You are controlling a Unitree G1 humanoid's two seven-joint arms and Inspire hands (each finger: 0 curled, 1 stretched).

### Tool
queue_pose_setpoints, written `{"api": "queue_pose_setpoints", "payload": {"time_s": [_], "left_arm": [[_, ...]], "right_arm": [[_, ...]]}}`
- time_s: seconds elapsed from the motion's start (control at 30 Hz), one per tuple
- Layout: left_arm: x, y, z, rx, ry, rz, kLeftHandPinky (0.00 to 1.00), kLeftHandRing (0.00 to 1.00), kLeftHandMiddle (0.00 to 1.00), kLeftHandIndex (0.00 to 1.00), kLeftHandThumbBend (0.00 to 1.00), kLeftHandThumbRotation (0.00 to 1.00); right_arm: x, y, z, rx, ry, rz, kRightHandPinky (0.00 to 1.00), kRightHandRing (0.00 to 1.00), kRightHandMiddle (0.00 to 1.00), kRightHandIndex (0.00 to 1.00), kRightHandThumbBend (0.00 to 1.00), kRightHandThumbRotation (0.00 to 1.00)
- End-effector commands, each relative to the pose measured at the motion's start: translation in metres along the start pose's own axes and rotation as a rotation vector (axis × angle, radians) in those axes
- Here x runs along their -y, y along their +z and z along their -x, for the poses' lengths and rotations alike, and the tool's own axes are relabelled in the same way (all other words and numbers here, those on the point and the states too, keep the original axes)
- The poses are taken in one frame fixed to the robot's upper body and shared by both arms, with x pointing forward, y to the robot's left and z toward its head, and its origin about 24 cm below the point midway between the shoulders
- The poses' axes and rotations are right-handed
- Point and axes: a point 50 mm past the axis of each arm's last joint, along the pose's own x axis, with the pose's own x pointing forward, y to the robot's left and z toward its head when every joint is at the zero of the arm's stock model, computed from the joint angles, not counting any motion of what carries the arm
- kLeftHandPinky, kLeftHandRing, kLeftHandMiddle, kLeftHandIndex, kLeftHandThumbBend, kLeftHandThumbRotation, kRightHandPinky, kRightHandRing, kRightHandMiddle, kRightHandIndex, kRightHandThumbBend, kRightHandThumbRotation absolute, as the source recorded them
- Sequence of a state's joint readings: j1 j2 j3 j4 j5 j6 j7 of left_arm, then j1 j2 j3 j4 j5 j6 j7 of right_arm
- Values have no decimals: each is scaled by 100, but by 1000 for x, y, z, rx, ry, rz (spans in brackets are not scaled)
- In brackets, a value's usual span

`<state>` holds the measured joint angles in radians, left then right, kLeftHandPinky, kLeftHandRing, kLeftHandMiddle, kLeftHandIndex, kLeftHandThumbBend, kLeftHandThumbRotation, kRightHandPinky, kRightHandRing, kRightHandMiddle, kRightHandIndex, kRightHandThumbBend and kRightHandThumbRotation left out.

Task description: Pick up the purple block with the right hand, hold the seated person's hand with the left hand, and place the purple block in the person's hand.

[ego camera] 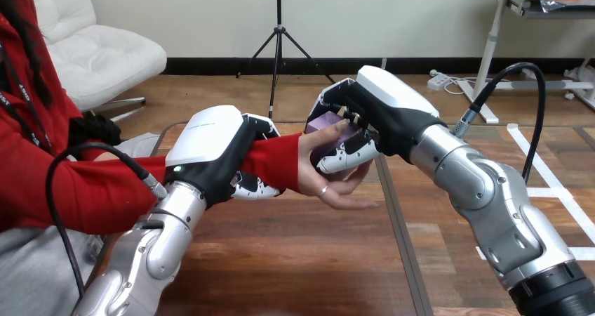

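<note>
Desk (295, 260) boards lie nearest, under both arms. Left hand (210, 144) curls round the person's forearm (270, 158), just behind the wrist. Beyond it the person's hand (324, 184) lies open, and the right hand (372, 112) clasps one purple block (328, 125) against that palm.

The left hand (210, 144) is black, with a smooth, rounded white shell across its back. Its fingers (254, 187) are black with white patches. The right hand (382, 109) is built the same way: a white shell over a black body, and jointed black-and-white fingers (344, 158). Behind each wrist is a silver metal limb of rounded segments, the left forearm (158, 239) and the right forearm (491, 203). The right one ends in a black ribbed collar (554, 296).
</note>
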<state>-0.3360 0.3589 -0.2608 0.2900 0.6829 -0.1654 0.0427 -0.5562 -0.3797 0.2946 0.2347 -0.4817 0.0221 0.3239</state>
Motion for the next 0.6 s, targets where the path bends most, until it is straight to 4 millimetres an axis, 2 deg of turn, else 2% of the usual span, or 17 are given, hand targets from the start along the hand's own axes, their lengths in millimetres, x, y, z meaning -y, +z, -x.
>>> {"api": "queue_pose_setpoints", "payload": {"time_s": [0.0, 0.3, 0.5, 0.57], "left_arm": [[-54, 35, -29, 169, 255, 23, 38, 47, 54, 52, 52, 6], [-53, 34, -27, 159, 236, 18, 41, 49, 55, 54, 53, 5], [-52, 34, -24, 157, 212, -6, 45, 55, 60, 57, 58, 16], [-52, 34, -23, 157, 205, -10, 48, 59, 63, 61, 65, 24]], "right_arm": [[-3, 7, 4, 47, 25, -15, 27, 34, 42, 48, 61, 0], [-4, 3, 6, 43, 8, -26, 27, 33, 41, 48, 61, 0], [-3, 1, 8, 33, 13, -33, 32, 39, 46, 50, 63, 0], [-3, 0, 8, 31, 16, -36, 37, 45, 50, 54, 65, 0]]}}
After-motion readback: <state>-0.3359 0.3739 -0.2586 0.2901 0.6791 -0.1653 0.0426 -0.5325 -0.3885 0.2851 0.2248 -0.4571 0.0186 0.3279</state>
